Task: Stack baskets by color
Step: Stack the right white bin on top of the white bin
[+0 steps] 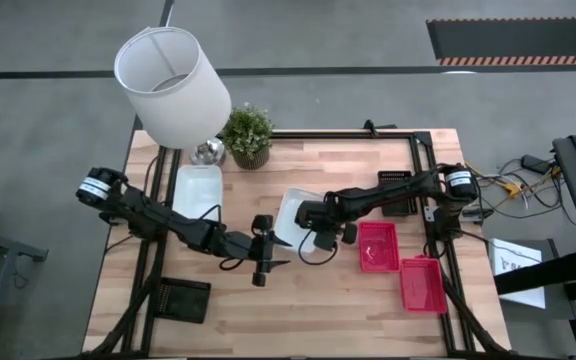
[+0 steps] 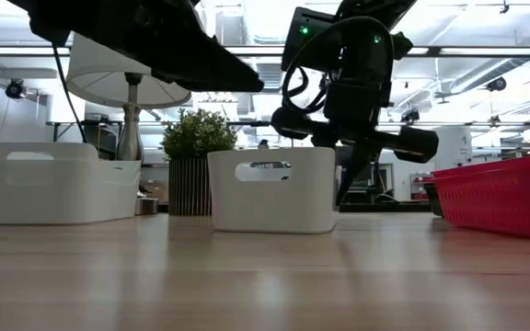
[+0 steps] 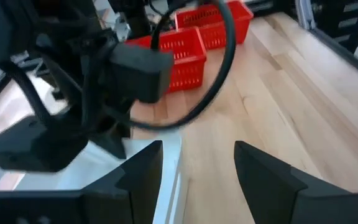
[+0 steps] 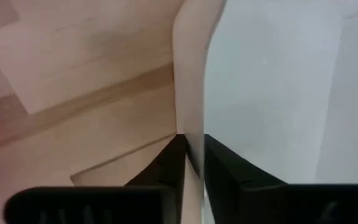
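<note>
**Baskets mid-sort, with one white rim pinched between thin fingers**

Baskets lay scattered over the wooden table (image 1: pixel 298 300). The main risk sat at the centre: the right gripper (image 4: pixel 193 163) was clamped on the thin wall of a white basket (image 1: pixel 296 215), its fingers one on each side of the rim. Smooth plastic held by so narrow a bite could slip or swing, and a tilted basket would catch on the rim of its mate instead of nesting. The left gripper (image 3: pixel 194 163) hovered just beside that same basket with its fingers spread and empty, so the two arms were close enough to collide if either moved carelessly.

By size, the white baskets were largest: the held one at the table's centre and another (image 1: pixel 197 190) toward the far left, near the lamp's white shade (image 1: pixel 173 75) and a potted plant (image 1: pixel 247 135). Both were smooth-walled with slot handles. Two red mesh baskets followed, one (image 1: pixel 378 246) right of centre and one (image 1: pixel 423 283) near the right near corner, separate, unstacked. A black basket (image 1: pixel 184 299) rested at the left near corner, another (image 1: pixel 398 190) under the right arm.
</note>
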Robot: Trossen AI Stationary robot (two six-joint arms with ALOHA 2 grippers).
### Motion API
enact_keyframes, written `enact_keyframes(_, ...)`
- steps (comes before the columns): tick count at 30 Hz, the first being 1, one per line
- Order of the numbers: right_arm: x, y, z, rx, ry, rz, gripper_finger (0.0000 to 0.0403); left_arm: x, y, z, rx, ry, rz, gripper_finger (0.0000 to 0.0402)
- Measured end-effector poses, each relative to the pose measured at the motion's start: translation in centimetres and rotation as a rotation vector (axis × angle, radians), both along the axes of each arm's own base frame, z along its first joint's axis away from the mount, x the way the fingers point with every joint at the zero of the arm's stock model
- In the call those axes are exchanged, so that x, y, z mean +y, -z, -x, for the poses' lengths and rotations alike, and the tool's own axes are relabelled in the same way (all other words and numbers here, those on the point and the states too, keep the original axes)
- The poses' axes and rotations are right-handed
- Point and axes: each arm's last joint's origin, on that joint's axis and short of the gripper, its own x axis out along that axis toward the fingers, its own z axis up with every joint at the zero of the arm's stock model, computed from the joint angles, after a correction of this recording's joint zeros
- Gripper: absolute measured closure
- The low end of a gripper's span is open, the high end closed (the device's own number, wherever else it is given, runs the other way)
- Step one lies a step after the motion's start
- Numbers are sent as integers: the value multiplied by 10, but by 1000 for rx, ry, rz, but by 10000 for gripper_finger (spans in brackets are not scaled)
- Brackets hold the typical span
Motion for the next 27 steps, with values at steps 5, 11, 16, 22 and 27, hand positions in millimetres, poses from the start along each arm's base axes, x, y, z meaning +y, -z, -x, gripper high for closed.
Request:
enact_keyframes(5, 0, 0, 0, -4, 32, -10, 312, 1, 0, 0, 2, -4, 0, 219)
enact_keyframes(11, 0, -12, 3, -25, 113, -37, 268, 4, 0, -1, 1, -12, 0, 219)
enact_keyframes(16, 3, -29, 13, -27, 159, -55, 255, 8, 0, -2, 2, -23, -4, 219)
enact_keyframes(22, 7, -56, 28, -62, 296, -112, 259, 12, 0, -4, 2, -36, -3, 219)
enact_keyframes(27, 13, -67, 47, -59, 389, -156, 270, 13, 6, -9, -11, -45, 4, 219)
